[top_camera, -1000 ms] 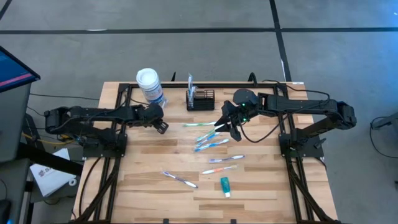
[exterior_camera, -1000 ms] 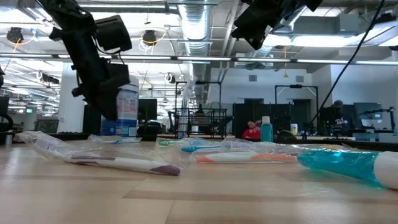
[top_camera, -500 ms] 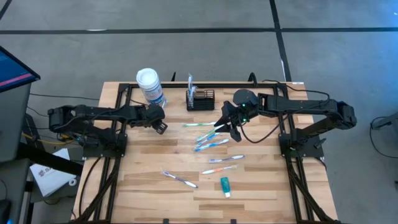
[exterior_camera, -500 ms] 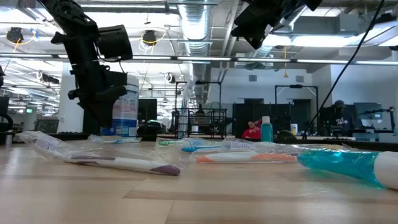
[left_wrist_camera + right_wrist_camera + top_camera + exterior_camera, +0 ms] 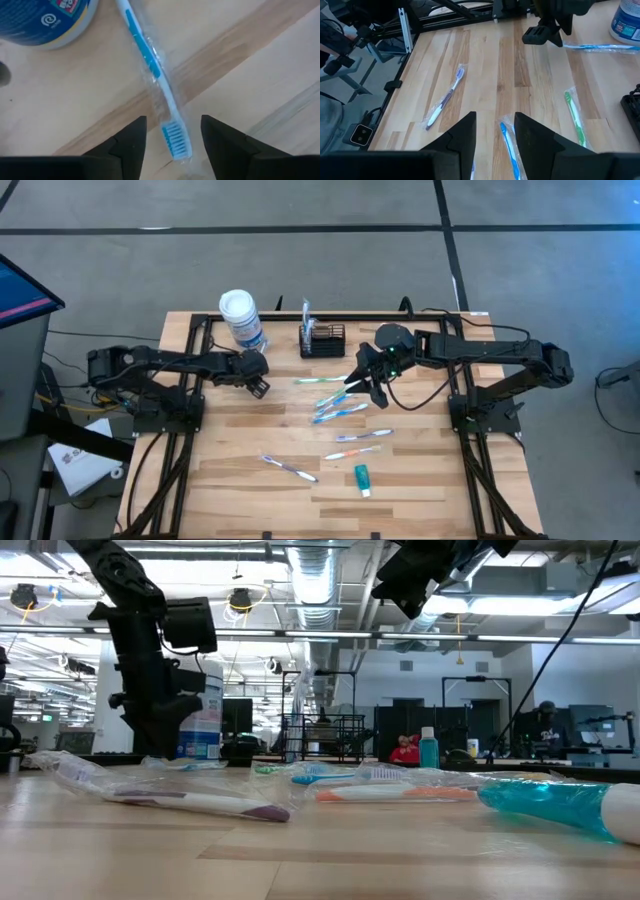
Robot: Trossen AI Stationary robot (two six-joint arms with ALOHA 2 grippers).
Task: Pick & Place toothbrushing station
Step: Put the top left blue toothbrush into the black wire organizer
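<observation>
The black wire-mesh basket (image 5: 322, 340) stands on its base at the table's far middle, with a wrapped brush upright at its left end. My left gripper (image 5: 260, 386) is open and points down near the white-lidded canister (image 5: 240, 315). Its fingers stand on either side of the head of a wrapped blue toothbrush (image 5: 159, 87) that lies flat on the table; I see no touch. My right gripper (image 5: 360, 387) is open and empty above the wrapped blue toothbrushes (image 5: 335, 408) at mid table, right of the basket's front.
Several wrapped toothbrushes lie flat on the table: a green one (image 5: 318, 380), a purple one (image 5: 288, 468), an orange one (image 5: 352, 452). A teal toothpaste tube (image 5: 362, 478) lies near the front edge. The canister stands at the far left, beside the black frame rails.
My left gripper has gone down a little toward the table beside the canister and has tipped so that it points more straight down. My right gripper has kept still.
</observation>
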